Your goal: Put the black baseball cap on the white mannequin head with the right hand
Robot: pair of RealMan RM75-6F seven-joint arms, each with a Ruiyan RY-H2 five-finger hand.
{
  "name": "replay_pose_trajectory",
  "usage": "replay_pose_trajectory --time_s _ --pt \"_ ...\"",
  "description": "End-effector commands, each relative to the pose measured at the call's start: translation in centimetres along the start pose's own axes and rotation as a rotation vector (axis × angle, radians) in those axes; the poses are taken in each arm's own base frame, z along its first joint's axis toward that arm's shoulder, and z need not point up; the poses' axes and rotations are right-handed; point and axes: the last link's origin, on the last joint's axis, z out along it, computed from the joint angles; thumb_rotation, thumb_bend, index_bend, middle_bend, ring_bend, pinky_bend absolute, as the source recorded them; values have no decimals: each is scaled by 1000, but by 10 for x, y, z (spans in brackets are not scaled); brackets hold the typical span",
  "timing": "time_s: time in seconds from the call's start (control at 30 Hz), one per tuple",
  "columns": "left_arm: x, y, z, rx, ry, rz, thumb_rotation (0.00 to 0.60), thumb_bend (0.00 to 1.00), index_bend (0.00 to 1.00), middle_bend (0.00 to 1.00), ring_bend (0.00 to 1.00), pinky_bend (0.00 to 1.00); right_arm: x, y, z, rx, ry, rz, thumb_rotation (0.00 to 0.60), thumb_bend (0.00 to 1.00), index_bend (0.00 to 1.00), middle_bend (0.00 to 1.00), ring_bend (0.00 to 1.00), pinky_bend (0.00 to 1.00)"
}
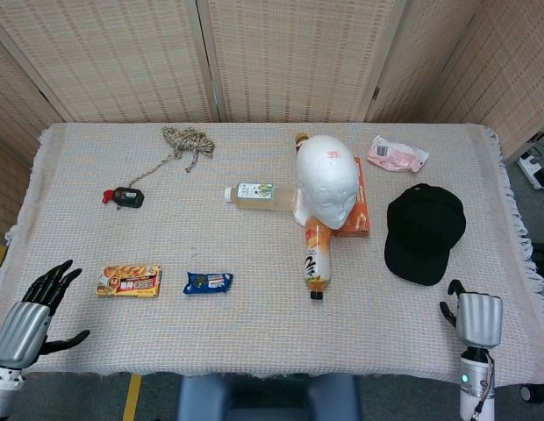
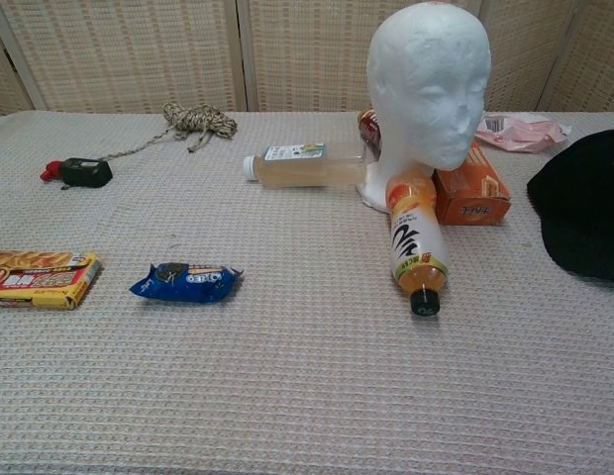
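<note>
The black baseball cap (image 1: 424, 232) lay flat near the table's right edge, well apart from the white mannequin head (image 1: 327, 177). Between them an orange box (image 1: 358, 209) was seen, with an orange bottle (image 1: 317, 255) lying before the head. The right hand (image 1: 476, 318) was held empty at the near edge with fingers curled in, the left hand (image 1: 28, 310) spread and empty. Neither hand was shown in the chest view.

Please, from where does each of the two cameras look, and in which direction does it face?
Head view: high above the near table edge, looking steeply down at the whole table; left hand and right hand show at the bottom corners.
Chest view: lower, but well above the table, facing forward and down across the cloth; no hand shows.
Shared: mannequin head, black cap, orange bottle.
</note>
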Motion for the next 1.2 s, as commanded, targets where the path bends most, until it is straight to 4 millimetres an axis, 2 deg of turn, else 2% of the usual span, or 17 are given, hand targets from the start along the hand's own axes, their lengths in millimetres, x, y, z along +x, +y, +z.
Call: replay_pose_trajectory --time_s 0.03,0.4,0.9,1.2 --pt "2 -2 -1 3 5 -2 600 81 100 17 0 167 -12 -4 7 -33 -22 -2 600 61 547 1000 1000 1000" --pt "4 -5 0 14 17 1 600 81 101 18 0 170 -34 -27 19 -38 -46 43 600 95 446 1000 1000 1000" --pt "5 -8 0 27 30 -4 600 84 108 18 0 173 -51 -52 37 -64 -77 97 600 112 482 1000 1000 1000" --pt "7 -12 1 41 40 4 600 85 114 18 0 173 -52 -55 48 -83 -80 103 600 134 491 1000 1000 1000"
